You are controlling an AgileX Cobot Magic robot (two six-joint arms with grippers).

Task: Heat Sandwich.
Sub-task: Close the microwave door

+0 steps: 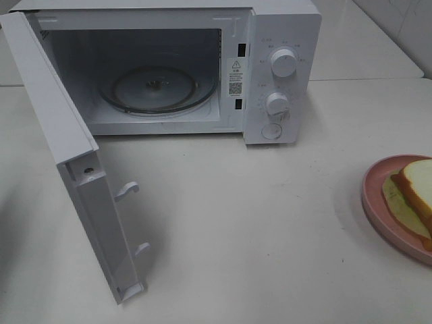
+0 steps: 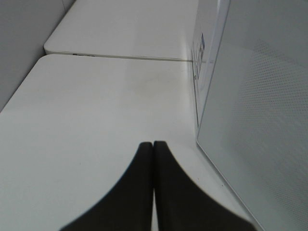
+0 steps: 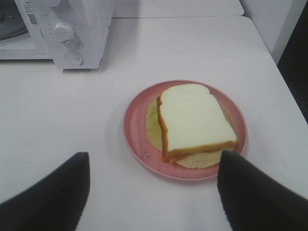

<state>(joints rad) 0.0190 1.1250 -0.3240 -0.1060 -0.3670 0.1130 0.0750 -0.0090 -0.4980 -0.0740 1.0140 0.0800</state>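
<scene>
**Door open, sandwich waiting on its plate**

You have the microwave (image 1: 202, 67) at the upper centre of the high view with its door (image 1: 74, 155) swung fully out toward the lower left, so the cavity and the glass turntable (image 1: 156, 89) are exposed and ready to receive food. That looks like the reason nothing stands in front of the opening.

The sandwich (image 3: 195, 120) lies on the pink plate (image 3: 137, 130); in the high view you find it at the right edge, only partly in frame, well apart from the microwave. Its pale filling spreads out beyond the bread onto the plate.

Your right gripper (image 3: 154, 187) is spread wide and holds nothing. Its two fingers sit at the lower corners of the right wrist view, with the plate between and beyond them, which reads as lining up for a pick.

Your left gripper (image 2: 153, 149) has its fingers pressed together on nothing, well above the bare table (image 2: 96, 120) just beside the door's outer face, and is on the move.

The loading step looks not yet begun.
</scene>
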